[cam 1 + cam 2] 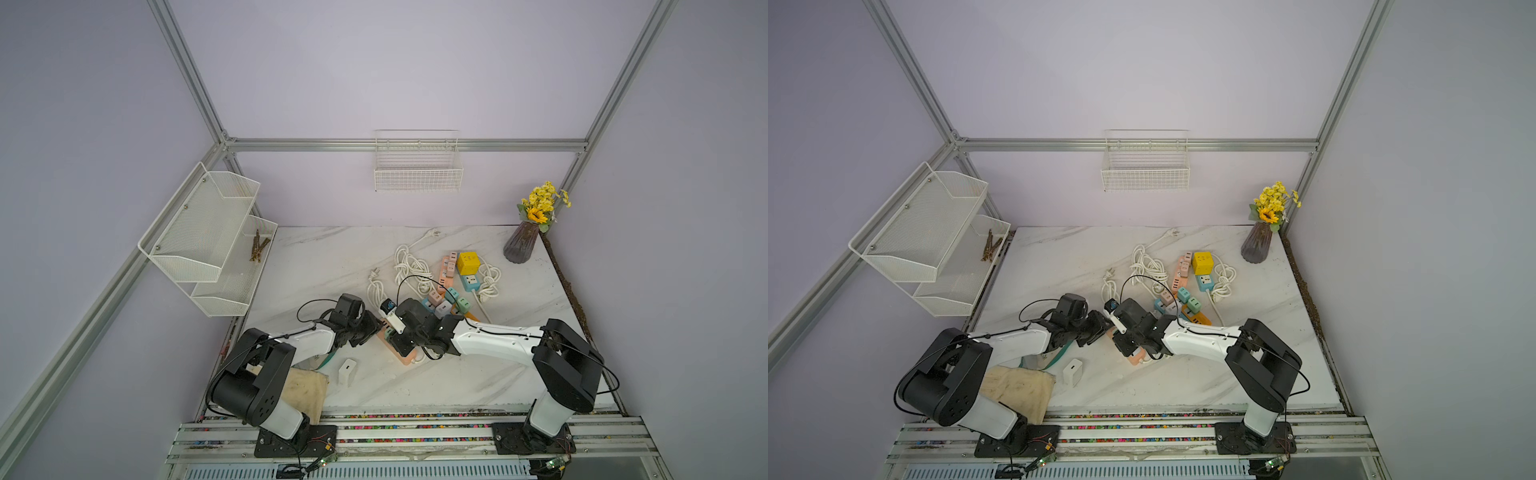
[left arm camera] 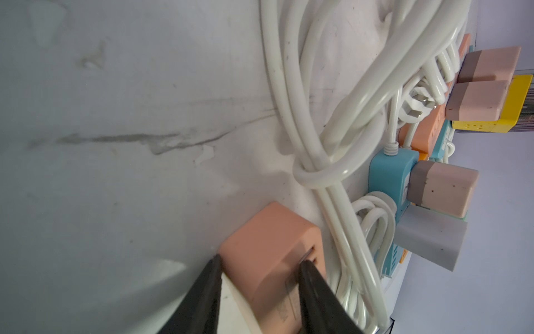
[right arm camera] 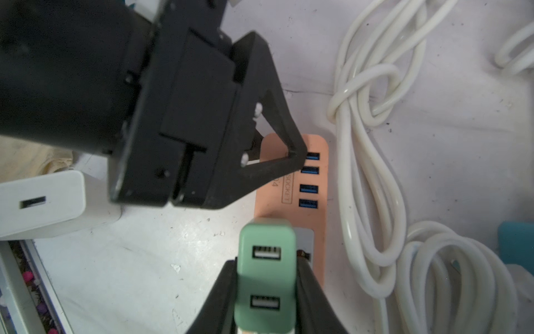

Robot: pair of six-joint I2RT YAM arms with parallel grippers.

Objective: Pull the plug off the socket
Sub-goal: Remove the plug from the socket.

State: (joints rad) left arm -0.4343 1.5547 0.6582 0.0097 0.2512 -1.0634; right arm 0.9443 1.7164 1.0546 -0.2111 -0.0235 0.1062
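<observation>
- The mint-green plastic plug [image 3: 265, 277] is a smooth, rounded block with two USB ports on its outer face.
- The peach plastic power strip [image 3: 322, 185] is a flat bar with rounded corners. It carries four blue USB ports in a row and a pale socket panel.
- The power strip lies on the table between the two arms. The plug stands over its socket panel. The pins are hidden, so seating cannot be confirmed.
- Glossy white round cords [image 3: 370, 173] lie in knotted coils just beside the power strip.
- A white cube charger [image 3: 40, 202] with one slot sits near the power strip, on the left arm's side.
- The right gripper [image 3: 266, 261] is closed on the plug. Its matte black fingers [image 3: 219, 297] press the two long sides.
- The left gripper [image 2: 260, 260] is narrowed around the USB end of the power strip, one black finger on each side. Whether the fingers clamp it cannot be told.
- The white marble-pattern table [image 1: 457, 382] is smooth with grey veins.
- A beige cloth [image 1: 305, 390] lies at the table edge beside the left arm's base.
- Further back lie pastel strips and a yellow cube socket [image 1: 468, 262].
- A ribbed grey vase of yellow flowers [image 1: 519, 247] stands at the back right corner.
- The walls are plain lilac. An aluminium frame [image 1: 407, 144] carries a white wire basket [image 1: 417, 174].
- A white mesh two-tier rack [image 1: 199, 232] hangs on the left.
</observation>
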